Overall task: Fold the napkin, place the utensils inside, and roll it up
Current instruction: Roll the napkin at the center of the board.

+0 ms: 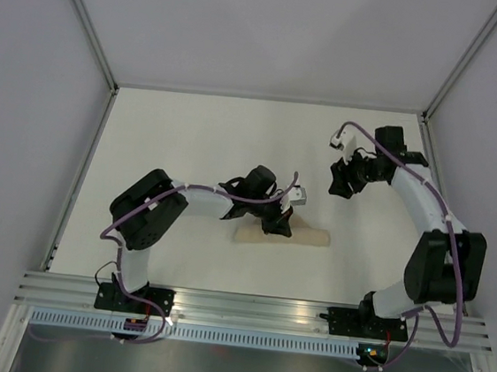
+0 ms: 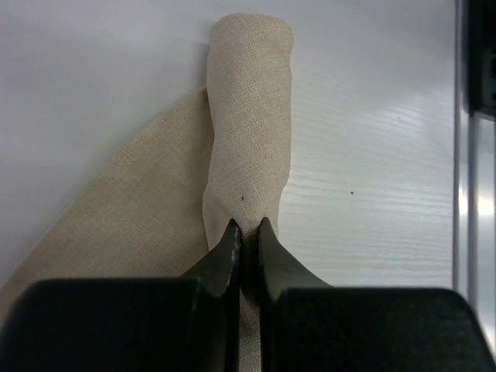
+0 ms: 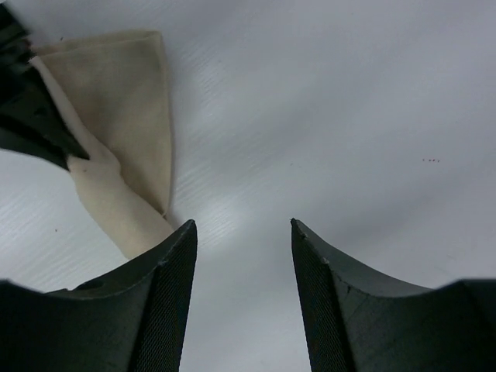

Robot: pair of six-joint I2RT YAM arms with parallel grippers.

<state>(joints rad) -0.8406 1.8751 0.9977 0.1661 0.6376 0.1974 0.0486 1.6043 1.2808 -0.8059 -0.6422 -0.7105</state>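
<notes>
The beige napkin (image 1: 305, 237) lies rolled into a narrow tube near the middle of the white table (image 1: 191, 136). My left gripper (image 1: 278, 226) comes down on the roll's middle, shut and pinching the cloth. In the left wrist view the roll (image 2: 252, 116) runs away from the fingertips (image 2: 246, 229), and a loose flap (image 2: 124, 225) spreads out to its left. My right gripper (image 1: 337, 185) hangs open, up and right of the roll, holding nothing. Its wrist view shows the wide-apart fingers (image 3: 244, 225) over bare table and the napkin (image 3: 124, 101) at top left. No utensils are in view.
An aluminium rail (image 1: 253, 309) runs along the table's near edge, also seen as the rail (image 2: 473, 232) at the right of the left wrist view. Grey walls (image 1: 28, 83) enclose the table on three sides.
</notes>
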